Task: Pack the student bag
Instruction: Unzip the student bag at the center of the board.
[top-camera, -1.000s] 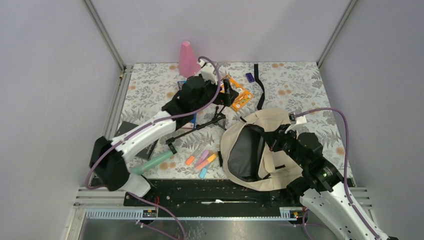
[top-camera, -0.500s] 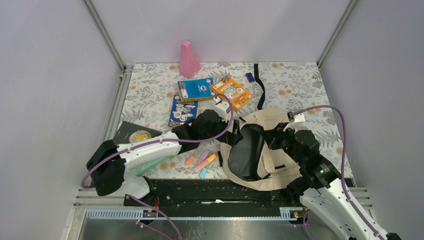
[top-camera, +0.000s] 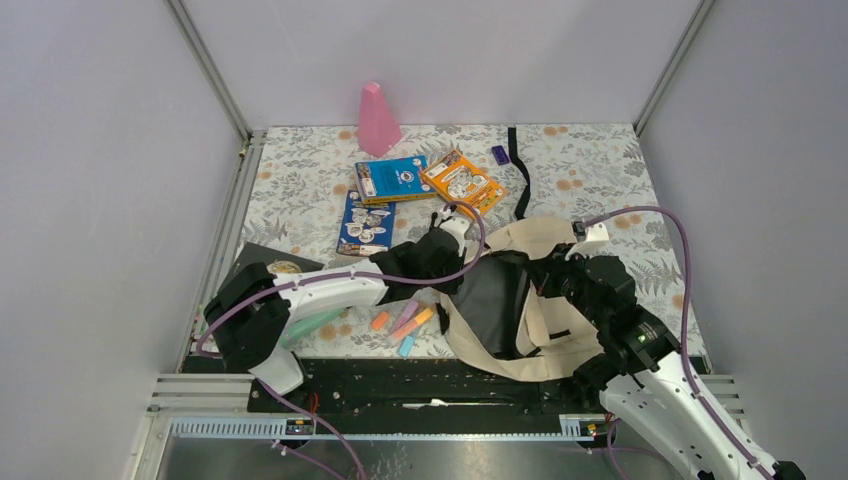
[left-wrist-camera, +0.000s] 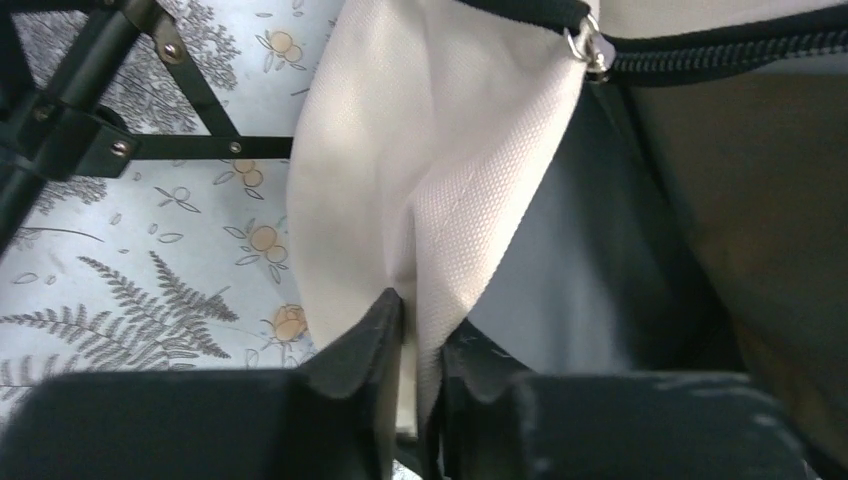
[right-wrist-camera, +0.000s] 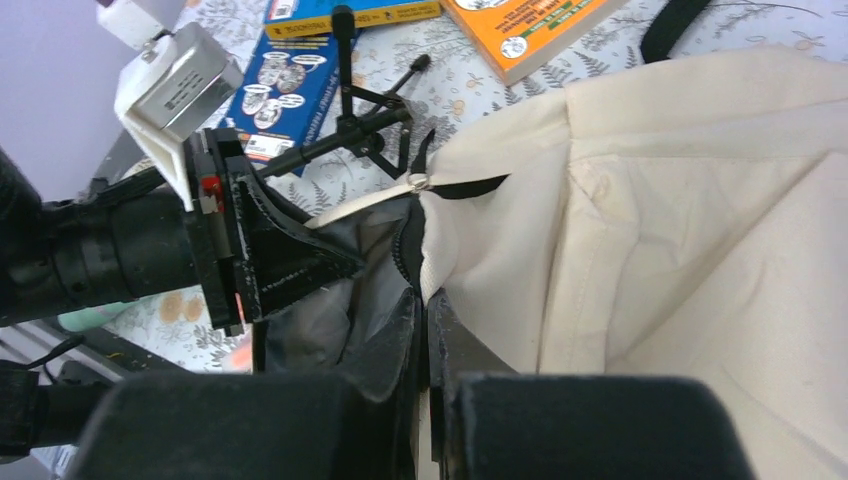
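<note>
The student bag (top-camera: 525, 238) lies at the near right of the table, beige with its dark lining (top-camera: 492, 300) showing through the open zipper mouth. My left gripper (top-camera: 462, 258) is shut on the left edge of that mouth. In the left wrist view the jaws (left-wrist-camera: 420, 305) pinch a fold of the beige fabric (left-wrist-camera: 440, 150). My right gripper (top-camera: 548, 272) is shut on the opposite edge. In the right wrist view its fingers (right-wrist-camera: 422, 300) clamp the zipper rim of the bag (right-wrist-camera: 700, 200). The mouth is held apart between the two grippers.
Two blue books (top-camera: 392, 178) (top-camera: 365, 222) and an orange book (top-camera: 462, 182) lie behind the bag, a pink cone (top-camera: 378, 120) farther back. Highlighters (top-camera: 405, 322), a green tube (top-camera: 315, 322) and a black notebook (top-camera: 262, 265) sit near left. A black folding stand (right-wrist-camera: 350, 130) lies beside the bag.
My left arm swung back from over the books to the bag and its jaws closed on the left edge of the mouth. The right gripper kept its hold.
</note>
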